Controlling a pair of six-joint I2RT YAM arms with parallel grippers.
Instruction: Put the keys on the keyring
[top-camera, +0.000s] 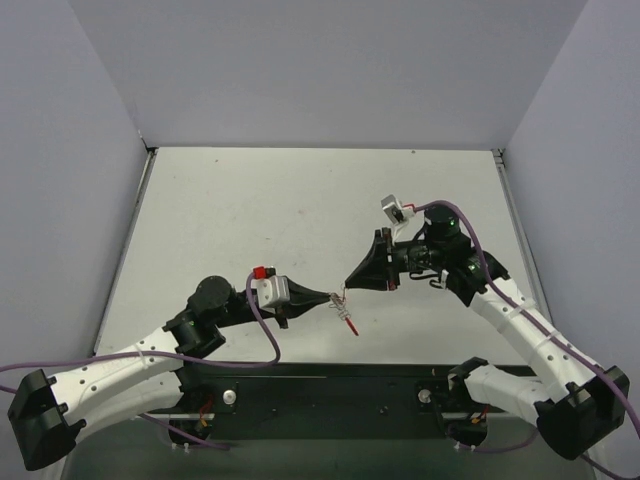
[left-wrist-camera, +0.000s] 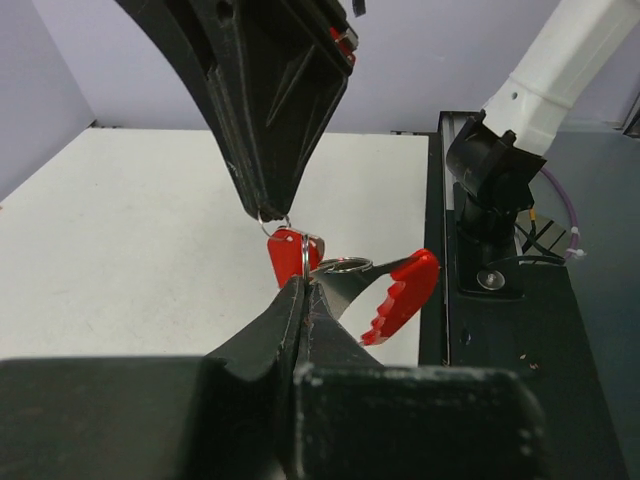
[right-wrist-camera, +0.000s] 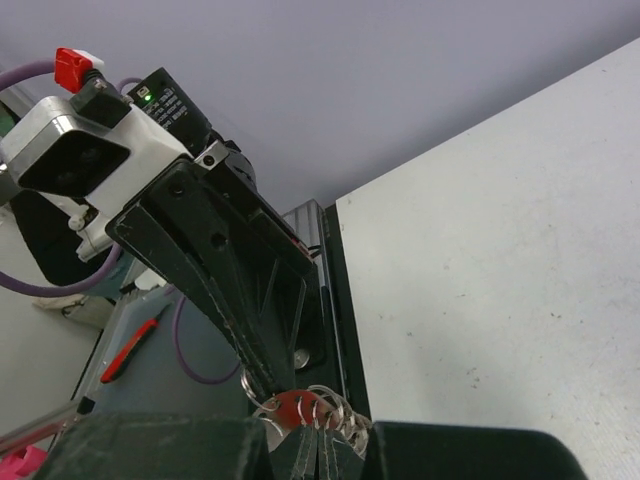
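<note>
The white table (top-camera: 250, 200) isn't really doing any work here. All the action is up in the air, just below the middle of the top view. The left arm (top-camera: 130, 362) reaches in from the lower left and the right arm (top-camera: 520, 320) bends back in from the right, so they end up nose to nose. My guess is that's because threading needs one side to hold steady while the other feeds.

The left gripper (top-camera: 328, 297) is clamped tight. In its own wrist view the fingers meet low centre, right where the silver end of the keyring (left-wrist-camera: 400, 295) starts, so it looks like it's pinching the ring. The hoop sticks out right of centre there, red toothed arc farthest out, and it's off the table.

The right gripper (top-camera: 350, 284) is pinched closed too. It comes down from the top of the left wrist view onto a thin wire ring through the top of the key (left-wrist-camera: 288, 255). That's the tiny red head sitting right between the two sets of tips. It shows bottom centre in the right wrist view, with thin wire loops (right-wrist-camera: 330, 405) just beside it. Holding it by that wire ring probably keeps it from swinging. I can't tell if it's actually on the ring yet, it's too small and crowded in there.
</note>
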